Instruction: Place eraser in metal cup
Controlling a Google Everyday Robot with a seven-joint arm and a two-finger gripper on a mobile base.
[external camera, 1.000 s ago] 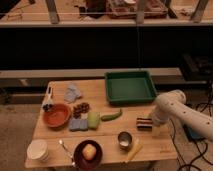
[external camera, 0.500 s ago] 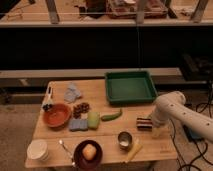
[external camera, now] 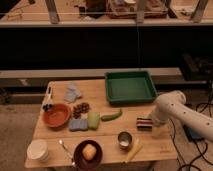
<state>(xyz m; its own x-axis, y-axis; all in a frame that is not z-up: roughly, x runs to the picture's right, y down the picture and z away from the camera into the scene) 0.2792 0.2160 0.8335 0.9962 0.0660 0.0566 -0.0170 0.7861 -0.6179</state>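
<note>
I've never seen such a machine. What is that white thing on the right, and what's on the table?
That is a white robot arm reaching in from the right. Its gripper, at the arm's tip, sits at the striped rectangular eraser; whether it grips it is not visible. A single camera looks down on the wooden table. Also there: a small shiny metal cup, a green plastic tray, an orange bowl, a dark red bowl and a white bowl.
</note>
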